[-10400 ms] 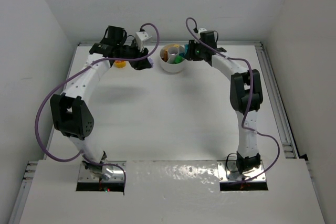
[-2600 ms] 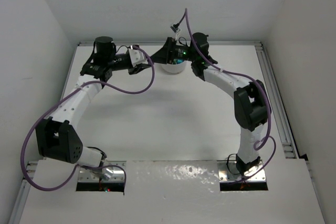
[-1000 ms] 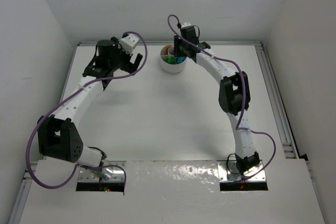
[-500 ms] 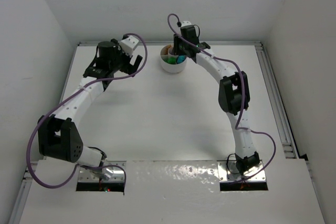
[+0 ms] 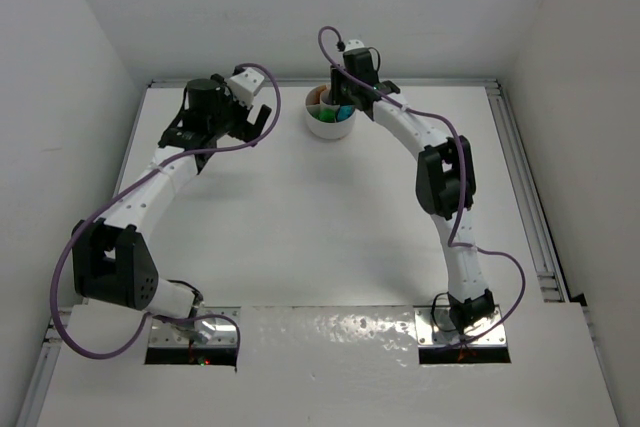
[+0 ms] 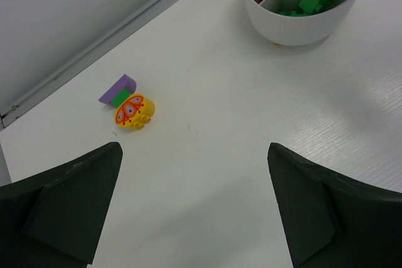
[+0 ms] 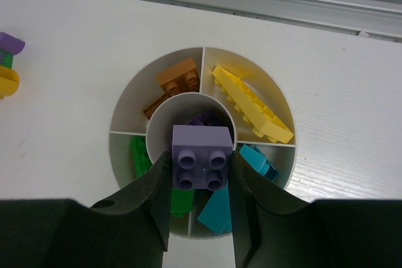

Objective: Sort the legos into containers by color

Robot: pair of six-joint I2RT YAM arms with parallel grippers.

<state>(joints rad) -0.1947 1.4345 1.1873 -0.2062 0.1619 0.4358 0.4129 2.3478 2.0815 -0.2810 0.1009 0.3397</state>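
Sorting, judged nearly complete: right gripper [image 7: 201,177] clamps a lilac two-by-two brick [image 7: 201,154] above the centre of the divided dish [image 7: 122,117], left gripper [image 6: 195,202] gapes empty, and a purple-green-yellow cluster [image 6: 129,101] lies unsorted on the table [image 6: 207,92].

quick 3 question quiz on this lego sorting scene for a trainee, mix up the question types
1. True or false: the left tool is shut.
2. Multiple choice: what colour is the brick held in the right tool? A yellow, B purple, C green.
3. Fill in the blank: in the right wrist view, the held brick sits over the dish's ___ compartment.

Key
1. False: its jaws stand wide open over the table, with nothing between them.
2. B
3. centre
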